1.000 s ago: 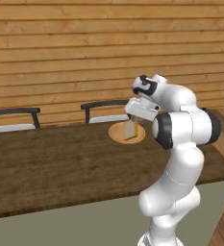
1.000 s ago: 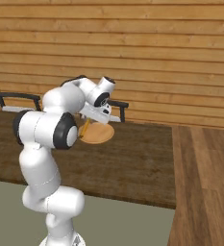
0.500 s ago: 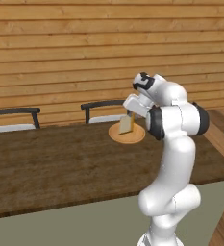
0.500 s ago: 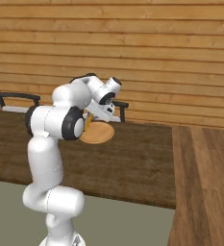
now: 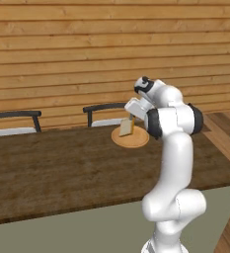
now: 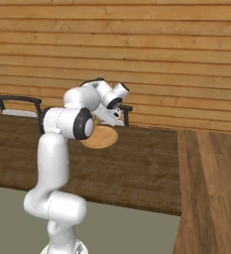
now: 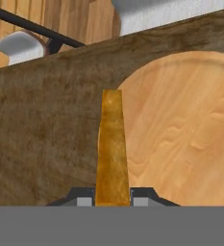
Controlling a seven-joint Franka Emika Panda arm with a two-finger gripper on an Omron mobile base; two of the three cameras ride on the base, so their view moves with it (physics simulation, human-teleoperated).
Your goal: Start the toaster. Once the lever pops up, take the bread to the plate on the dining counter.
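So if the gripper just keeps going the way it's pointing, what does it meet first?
Probably the plate. The gripper is shut on the bread, which leads on edge toward the plate's rim; it may touch the dining counter beside it instead, since depth is unclear.

Two base views flank the arm, sharing the plate point(image 5: 130, 139), hand view seemingly close above it

I see the dining counter point(image 5: 62, 173) running across the middle of the left base view, a long dark brown wood-grain slab with a plain grey-green front below it. One item rests directly on its top: the plate point(image 5: 131, 139), round, shallow and light orange-brown, just right of the frame's centre and near the counter's far edge. In the right base view the plate point(image 6: 99, 140) sits left of centre. In the hand view its rim point(image 7: 180, 139) fills the right half over the dark slab point(image 7: 41, 139).
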